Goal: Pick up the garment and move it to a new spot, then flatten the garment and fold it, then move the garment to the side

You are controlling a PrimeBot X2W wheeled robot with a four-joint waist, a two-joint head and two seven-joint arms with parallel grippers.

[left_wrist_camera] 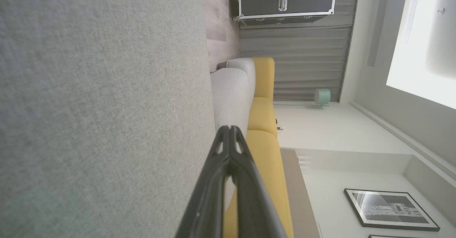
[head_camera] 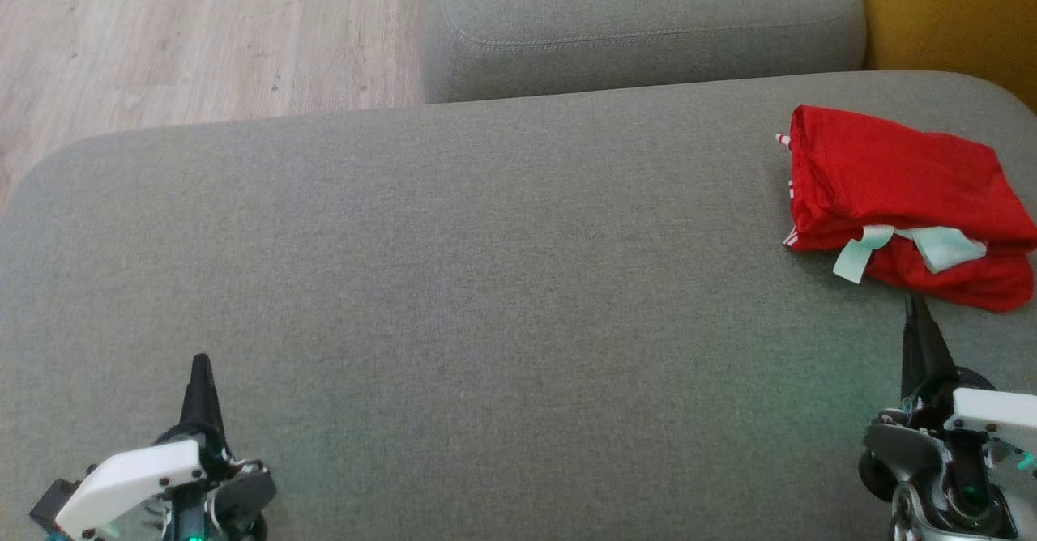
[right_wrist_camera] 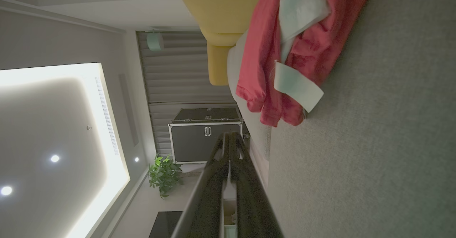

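Note:
A red garment (head_camera: 899, 201) with pale mint straps lies folded in a bundle at the right side of the grey sofa cushion (head_camera: 486, 282). My right gripper (head_camera: 915, 302) is shut and empty, its tips just below the bundle's near edge and apart from it. In the right wrist view the garment (right_wrist_camera: 285, 52) lies ahead of the closed right gripper (right_wrist_camera: 229, 134). At the lower left of the head view my left gripper (head_camera: 201, 360) is shut and empty, far from the garment. The left wrist view has the left gripper (left_wrist_camera: 229, 128) closed beside bare cushion fabric (left_wrist_camera: 99, 106).
A second grey cushion (head_camera: 640, 23) sits behind the main one, with a yellow seat (head_camera: 948, 14) at the far right. Wooden floor (head_camera: 162, 39) shows at the upper left. A dark flight case (right_wrist_camera: 206, 134) and a potted plant (right_wrist_camera: 164, 174) stand across the room.

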